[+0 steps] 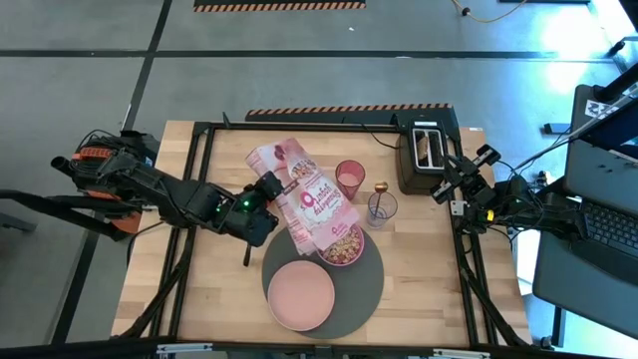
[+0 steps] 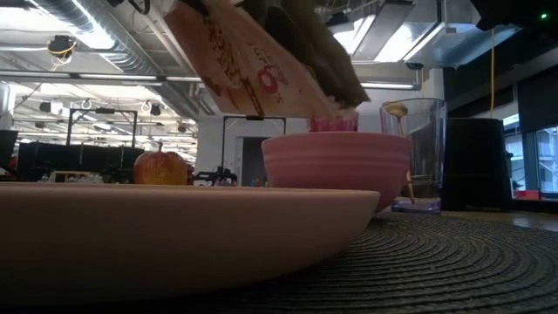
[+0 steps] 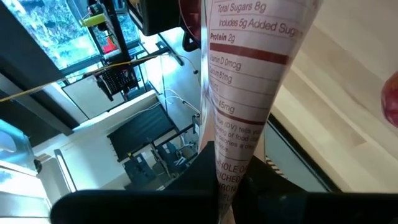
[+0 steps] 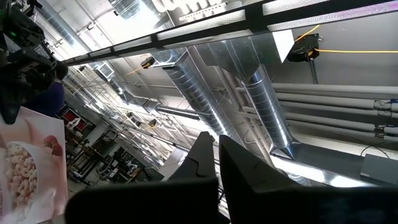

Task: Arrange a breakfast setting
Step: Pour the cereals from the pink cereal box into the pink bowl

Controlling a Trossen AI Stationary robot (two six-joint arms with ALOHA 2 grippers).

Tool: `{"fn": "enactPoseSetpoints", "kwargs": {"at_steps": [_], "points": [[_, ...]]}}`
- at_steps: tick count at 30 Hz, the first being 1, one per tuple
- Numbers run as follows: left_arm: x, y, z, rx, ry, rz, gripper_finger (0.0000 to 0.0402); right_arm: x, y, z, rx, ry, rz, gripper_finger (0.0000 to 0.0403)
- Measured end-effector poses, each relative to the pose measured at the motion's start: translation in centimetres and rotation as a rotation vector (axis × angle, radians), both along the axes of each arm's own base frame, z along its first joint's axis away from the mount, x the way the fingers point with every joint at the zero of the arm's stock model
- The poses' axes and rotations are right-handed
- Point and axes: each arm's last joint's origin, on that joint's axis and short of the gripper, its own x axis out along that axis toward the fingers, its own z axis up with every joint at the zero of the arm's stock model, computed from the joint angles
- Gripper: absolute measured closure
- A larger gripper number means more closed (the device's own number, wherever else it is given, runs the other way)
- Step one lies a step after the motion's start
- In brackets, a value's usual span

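My left gripper [image 1: 267, 205] is shut on the pink-and-white cereal box [image 1: 307, 194]. The box hangs tilted, and its lower end is over the pink bowl [image 1: 344, 245], which holds cereal. The bowl and the larger pink plate [image 1: 301, 293] sit on the round dark-grey mat [image 1: 367, 289]. Behind them stand the pink tumbler [image 1: 350, 178] and the clear glass [image 1: 382, 208] with the small spoon [image 2: 395, 111] in it. The red apple [image 2: 160, 166] shows only in the low view and the left wrist view. My right gripper [image 4: 217, 155] is shut on nothing, raised at the table's right edge. My left gripper pinches the cereal box between its two fingers at the narrow printed side panel [image 3: 229, 163], coming from the table's left. The panel is squeezed in where the fingers [image 3: 199, 180] meet it. The box is lifted clear and slants down toward the bowl's rim [image 2: 336, 131].
A black toaster [image 1: 427, 150] stands at the table's far right. Black frame rails [image 1: 199, 179] run along the table's left, right and far sides. Bare wood [image 1: 429, 269] lies right of the mat.
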Motion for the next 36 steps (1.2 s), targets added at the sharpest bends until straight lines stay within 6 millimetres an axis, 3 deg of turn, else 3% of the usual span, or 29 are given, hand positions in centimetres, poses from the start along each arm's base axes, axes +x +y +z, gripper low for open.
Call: {"fn": "enactPoseSetpoints", "kwargs": {"at_steps": [22,36], "points": [[-0.3,-0.8,-0.4,-0.016,0.089,-0.083,0.0384,0.0,0.0,0.0,0.005,0.000,-0.006,0.0403],[0.8,-1.6,-1.4,0.147,0.172,-0.103,0.0384,0.0,0.0,0.0,0.005,0.000,-0.007,0.0403]]}}
